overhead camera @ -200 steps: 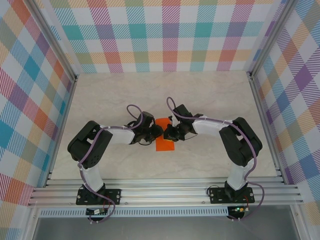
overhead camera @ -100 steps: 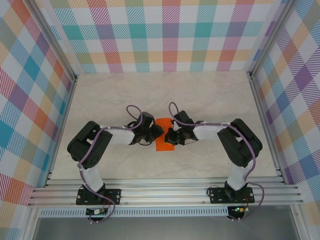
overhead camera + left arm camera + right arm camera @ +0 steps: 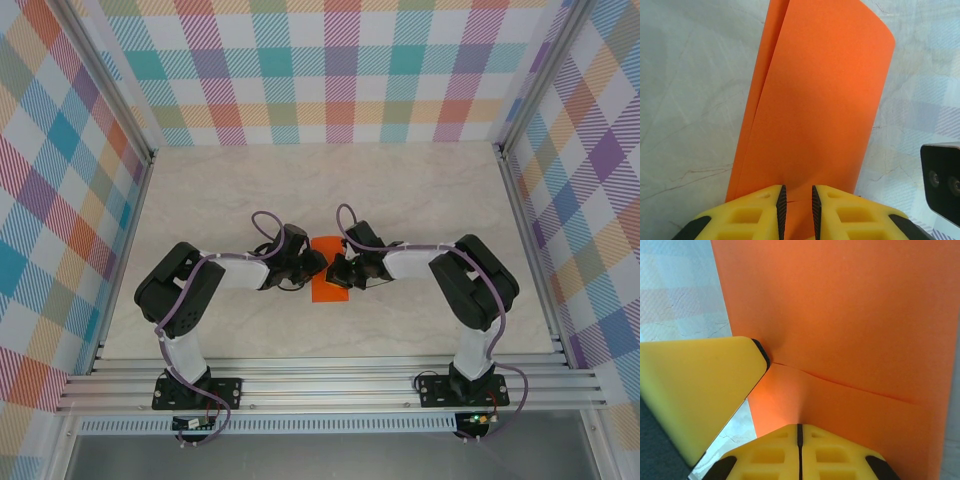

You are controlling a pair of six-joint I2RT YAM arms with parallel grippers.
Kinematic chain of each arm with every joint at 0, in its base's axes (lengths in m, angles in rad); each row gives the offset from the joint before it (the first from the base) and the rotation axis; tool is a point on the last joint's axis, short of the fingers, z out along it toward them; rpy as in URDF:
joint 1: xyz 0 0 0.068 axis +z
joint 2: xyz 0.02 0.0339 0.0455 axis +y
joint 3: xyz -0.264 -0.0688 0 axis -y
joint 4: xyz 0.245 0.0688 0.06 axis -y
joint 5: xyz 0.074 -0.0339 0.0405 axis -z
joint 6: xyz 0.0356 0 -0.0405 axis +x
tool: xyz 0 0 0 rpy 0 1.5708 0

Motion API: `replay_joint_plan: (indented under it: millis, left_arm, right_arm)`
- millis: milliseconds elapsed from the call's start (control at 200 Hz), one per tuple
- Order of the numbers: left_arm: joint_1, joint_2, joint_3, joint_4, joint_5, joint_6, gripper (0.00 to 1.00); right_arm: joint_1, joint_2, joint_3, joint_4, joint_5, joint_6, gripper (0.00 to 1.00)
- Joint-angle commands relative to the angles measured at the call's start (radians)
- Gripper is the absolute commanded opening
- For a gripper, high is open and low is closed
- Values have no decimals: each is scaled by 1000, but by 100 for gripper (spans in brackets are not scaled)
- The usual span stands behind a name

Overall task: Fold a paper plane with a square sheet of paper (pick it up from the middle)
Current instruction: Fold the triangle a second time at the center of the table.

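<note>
Folded bright orange square sheet of paper lies mid-frame on pale marbled table, long axis top-to-bottom; left pincer clamped on its left edge; right pincer clenched on right edge; arms approx. opposite, equally near; next crease prob. lengthwise.

Overhead looks down; wrist cameras hug paper.

The pale marbled bench carries one orange paper near its middle, folded over double with a rounded fold.
</note>
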Motion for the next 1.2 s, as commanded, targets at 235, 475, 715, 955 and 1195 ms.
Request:
replay_joint_plan:
  millis: [235, 475, 715, 955, 1195]
  left_arm:
    - [-5, -3, -21, -61, -22, 15, 23]
    - [-5, -3, -23, -76, -25, 23, 23]
    - [-5, -7, -23, -76, -16, 30, 23]
    - [-5, -18, -16, -78, 4, 49, 24]
    - [-5, -40, -14, -67, 22, 58, 25]
  right_arm:
    - [11, -75, -53, -216, 64, -119, 8]
    - [10, -139, -104, -271, 64, -152, 11]
    - [4, -222, -168, -311, 84, -169, 15]
    - [-55, -281, -139, -287, 56, -187, 28]
    - [-83, -170, -15, -264, 34, -206, 43]
